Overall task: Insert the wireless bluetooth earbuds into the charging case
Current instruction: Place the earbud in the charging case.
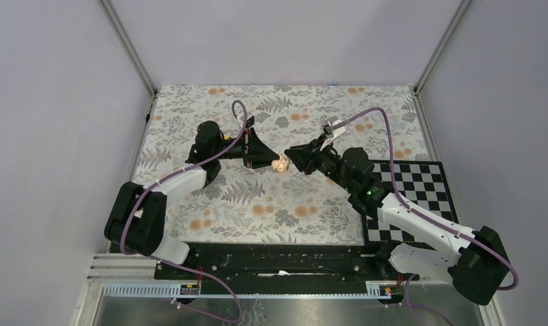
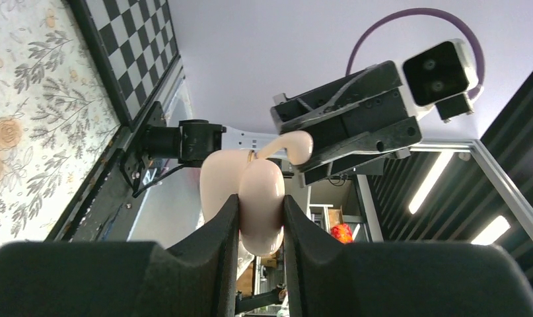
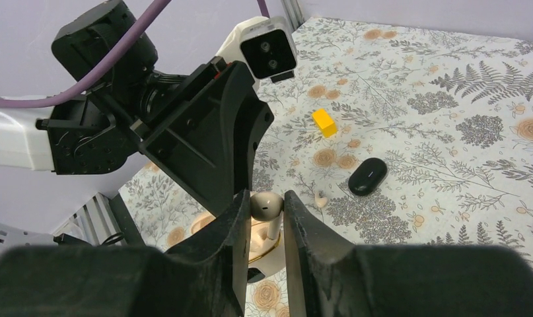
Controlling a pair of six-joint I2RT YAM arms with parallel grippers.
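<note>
My left gripper [image 2: 260, 212] is shut on a glossy peach charging case [image 2: 258, 191], held open above the table's middle [image 1: 282, 164]. My right gripper [image 3: 268, 206] is shut on a peach stemmed earbud [image 3: 266, 203]. The earbud's stem points down into the open case [image 3: 269, 249]. In the left wrist view the earbud [image 2: 296, 145] sits at the case's top edge, between the right gripper's fingers. A second peach earbud [image 3: 321, 197] lies loose on the floral cloth. The two grippers meet tip to tip [image 1: 284, 160].
A black glossy oval case [image 3: 368, 177] lies on the cloth beyond the loose earbud. A small yellow block [image 3: 323, 122] lies farther off. A black-and-white checkered mat [image 1: 420, 183] covers the table's right side. Grey walls enclose the table.
</note>
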